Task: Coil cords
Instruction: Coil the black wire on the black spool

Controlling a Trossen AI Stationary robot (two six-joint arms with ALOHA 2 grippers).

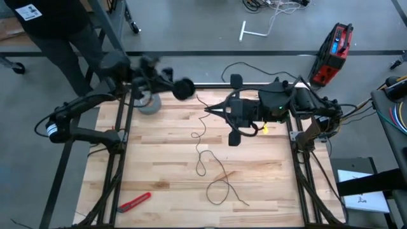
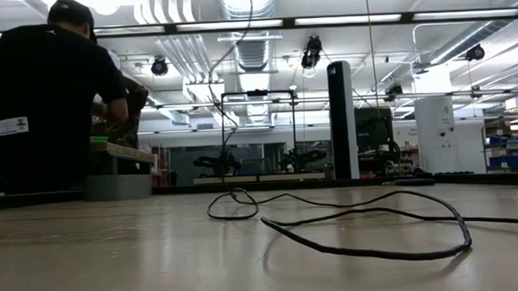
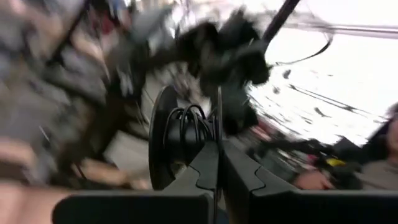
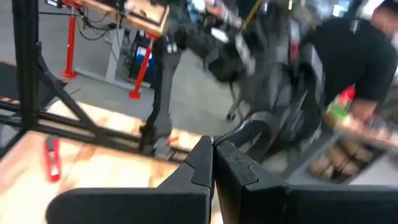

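High view: grey tape roll (image 1: 150,104), red cutter (image 1: 134,202) beside cord (image 1: 205,162).

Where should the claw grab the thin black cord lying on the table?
On a single stretch of the cord between its loops, coming straight down from above. It lies flat and very thin on the table, so a sideways claw would likely just push it.

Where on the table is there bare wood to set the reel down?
Free: the patch between the tape roll, the red tool and the cord; also the near-right part of the table. Crowded: the middle strip, where the cord's loops lie, and under the right gripper.
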